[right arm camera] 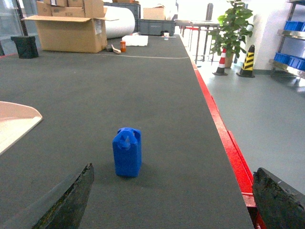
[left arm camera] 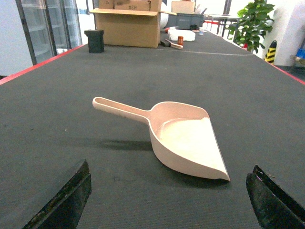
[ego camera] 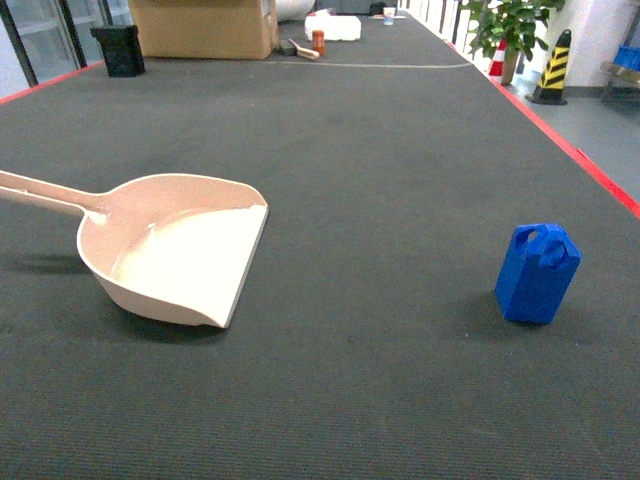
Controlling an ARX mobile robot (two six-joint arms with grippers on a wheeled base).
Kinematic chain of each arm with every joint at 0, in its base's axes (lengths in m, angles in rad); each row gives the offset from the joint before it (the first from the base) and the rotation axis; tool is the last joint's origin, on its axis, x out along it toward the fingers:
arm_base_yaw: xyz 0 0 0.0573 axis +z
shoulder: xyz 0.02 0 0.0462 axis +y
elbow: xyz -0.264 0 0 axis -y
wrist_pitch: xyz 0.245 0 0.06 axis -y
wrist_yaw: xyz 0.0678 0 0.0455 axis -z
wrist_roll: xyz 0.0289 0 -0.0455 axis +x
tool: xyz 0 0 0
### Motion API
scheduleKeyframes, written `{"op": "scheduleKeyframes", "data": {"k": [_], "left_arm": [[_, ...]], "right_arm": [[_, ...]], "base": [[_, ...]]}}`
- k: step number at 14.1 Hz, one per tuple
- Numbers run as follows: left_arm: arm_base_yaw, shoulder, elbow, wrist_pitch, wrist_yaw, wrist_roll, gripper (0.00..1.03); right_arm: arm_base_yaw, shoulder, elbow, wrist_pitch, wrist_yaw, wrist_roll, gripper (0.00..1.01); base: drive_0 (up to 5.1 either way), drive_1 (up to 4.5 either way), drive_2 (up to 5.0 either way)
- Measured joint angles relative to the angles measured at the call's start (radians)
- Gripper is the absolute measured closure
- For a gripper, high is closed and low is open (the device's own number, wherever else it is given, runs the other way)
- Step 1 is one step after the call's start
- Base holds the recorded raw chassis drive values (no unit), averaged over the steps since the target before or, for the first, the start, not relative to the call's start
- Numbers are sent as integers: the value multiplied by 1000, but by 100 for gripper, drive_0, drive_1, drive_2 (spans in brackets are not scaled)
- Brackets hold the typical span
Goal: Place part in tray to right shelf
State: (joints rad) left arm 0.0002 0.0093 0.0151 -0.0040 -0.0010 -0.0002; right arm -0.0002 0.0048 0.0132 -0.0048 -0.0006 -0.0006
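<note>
Left gripper [left arm camera: 167, 200] spread wide, dark worn fingers [left arm camera: 64, 198] well above the ribbed charcoal worktop [ego camera: 380, 130], framing the smooth beige-pink tray [left arm camera: 188, 143] lying flat just ahead, scoop-shaped, raised sides, wide flat lip, long straight handle angled back left. Right gripper [right arm camera: 171, 200] likewise splayed, nothing between its scuffed black fingers [right arm camera: 71, 198], facing the small glossy blue part [right arm camera: 127, 151] standing upright on the mat, blocky, jerrycan-shaped, cut-out handle on top, well apart from the tray. Farther off: cardboard box [ego camera: 205, 27], red edge strip [right arm camera: 224, 138], potted plant [right arm camera: 232, 28], striped bollard [right arm camera: 248, 59], steel shelf [right arm camera: 288, 52] with blue crates at far right.
</note>
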Motion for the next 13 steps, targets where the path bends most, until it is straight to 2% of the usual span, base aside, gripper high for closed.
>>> {"op": "scheduleKeyframes", "data": {"k": [13], "left_arm": [[0, 0, 0, 0, 0, 0, 5]], "right_arm": [[0, 0, 0, 0, 0, 0, 3]], "base": [[0, 0, 0]]}}
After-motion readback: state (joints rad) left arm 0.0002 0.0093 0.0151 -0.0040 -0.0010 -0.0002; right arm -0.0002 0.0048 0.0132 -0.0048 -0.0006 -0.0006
